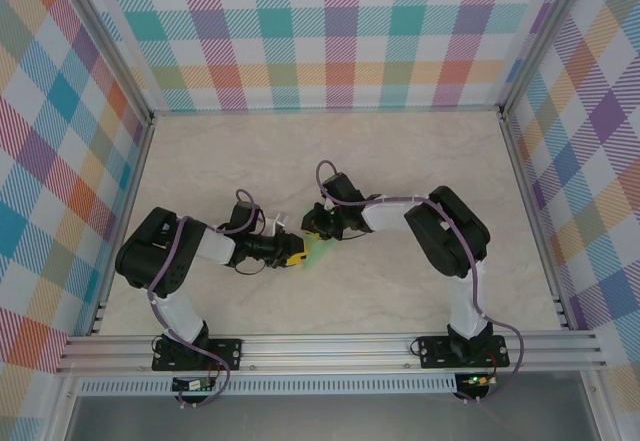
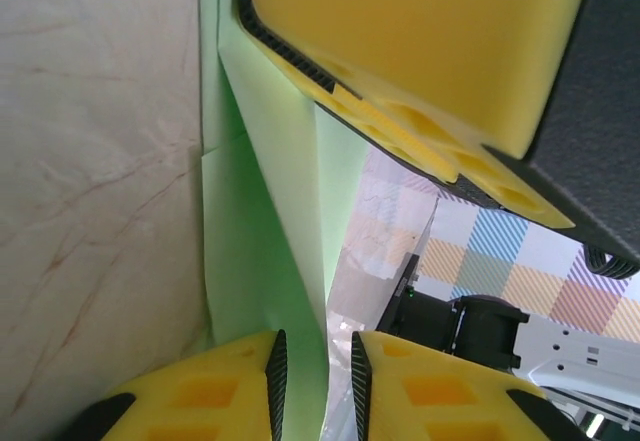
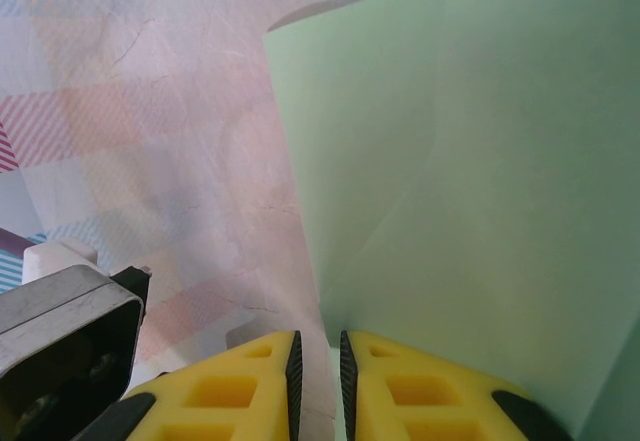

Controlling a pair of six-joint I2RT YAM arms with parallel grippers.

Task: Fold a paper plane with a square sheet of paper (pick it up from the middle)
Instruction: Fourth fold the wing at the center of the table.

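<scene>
Both arms meet mid-table, and from the top camera the square sheet of paper is just a little pale green sliver poking out between the left gripper and the right gripper. Most of it is hidden under them, so its shape is hard to make out from up there. The left wrist view is better: the paper stands on edge beside the marble-look table, with a couple of creases and overlapping layers, and its lower end runs down between the left gripper fingers. Those jaws are open just a crack. The sheet lies against the left-hand pad and you can see background through the rest of the slit, so it's not pinching anything. One big yellow finger of the right gripper is cut off at the top, its dark edge right against the paper. In the right wrist view the paper runs off frame on the right, and its bottom dips toward the right gripper. Those jaws are nearly together, but honestly I can't tell whether they're clamping the sheet.
</scene>
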